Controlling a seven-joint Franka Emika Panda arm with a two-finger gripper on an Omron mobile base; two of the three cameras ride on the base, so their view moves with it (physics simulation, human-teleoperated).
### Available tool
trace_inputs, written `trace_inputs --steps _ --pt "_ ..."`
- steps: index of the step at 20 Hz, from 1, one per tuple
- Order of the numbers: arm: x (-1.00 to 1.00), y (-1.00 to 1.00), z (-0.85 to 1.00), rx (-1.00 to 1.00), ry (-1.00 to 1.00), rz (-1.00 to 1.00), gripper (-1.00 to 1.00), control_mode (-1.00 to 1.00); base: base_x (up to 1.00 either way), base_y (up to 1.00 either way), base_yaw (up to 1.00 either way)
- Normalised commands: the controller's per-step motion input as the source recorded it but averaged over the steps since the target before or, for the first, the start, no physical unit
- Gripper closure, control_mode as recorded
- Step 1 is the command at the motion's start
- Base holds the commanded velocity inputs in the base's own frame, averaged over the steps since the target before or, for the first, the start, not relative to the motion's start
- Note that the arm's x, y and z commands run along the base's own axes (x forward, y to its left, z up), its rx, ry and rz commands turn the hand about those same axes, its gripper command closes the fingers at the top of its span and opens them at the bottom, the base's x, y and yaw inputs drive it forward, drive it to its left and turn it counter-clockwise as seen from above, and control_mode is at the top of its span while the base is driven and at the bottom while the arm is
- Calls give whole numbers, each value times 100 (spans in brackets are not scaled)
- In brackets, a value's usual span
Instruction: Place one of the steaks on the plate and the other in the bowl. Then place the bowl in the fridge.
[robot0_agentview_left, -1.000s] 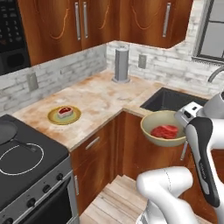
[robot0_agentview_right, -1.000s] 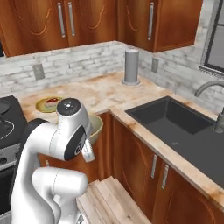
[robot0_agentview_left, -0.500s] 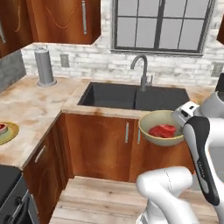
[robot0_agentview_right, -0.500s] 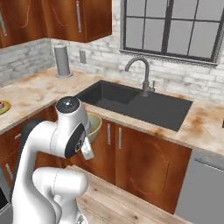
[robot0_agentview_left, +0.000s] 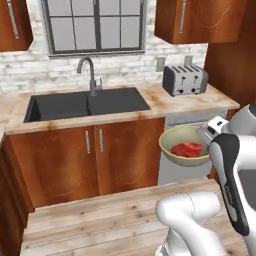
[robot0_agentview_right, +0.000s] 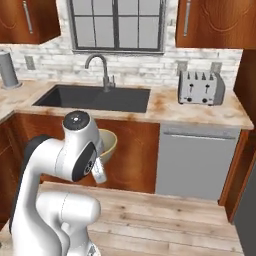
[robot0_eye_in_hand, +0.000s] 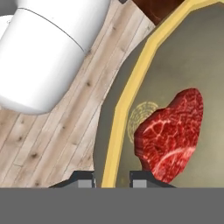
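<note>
Currently the bowl (robot0_agentview_left: 186, 145) hangs in the air, mouth up and level, in front of the grey dishwasher panel (robot0_agentview_left: 172, 172) beside the sink (robot0_agentview_left: 85, 104). One steak (robot0_eye_in_hand: 171, 134) lies inside, long axis toward the rim. Gripper (robot0_eye_in_hand: 113, 180) is clamped on the bowl's rim, one finger each side. The arm (robot0_agentview_left: 231, 170) is bent, forearm upright.

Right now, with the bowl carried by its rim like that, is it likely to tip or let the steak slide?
The gripper pinches only the bowl rim on one side, so it may sag or tilt. The steak lies loose on the sloped inside, so it could slide if the bowl tilts.
</note>
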Motion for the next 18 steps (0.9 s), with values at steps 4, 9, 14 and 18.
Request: trace_inputs --steps 4,9,14,18 --pt "0 0 0 0 0 0 100 100 -67 -71 -48" --pt "0 0 0 0 0 0 100 100 -60 -69 -36" --pt "0 0 0 0 0 0 100 100 -54 -70 -11" --pt "0 0 0 0 0 0 100 100 2 -92 0"
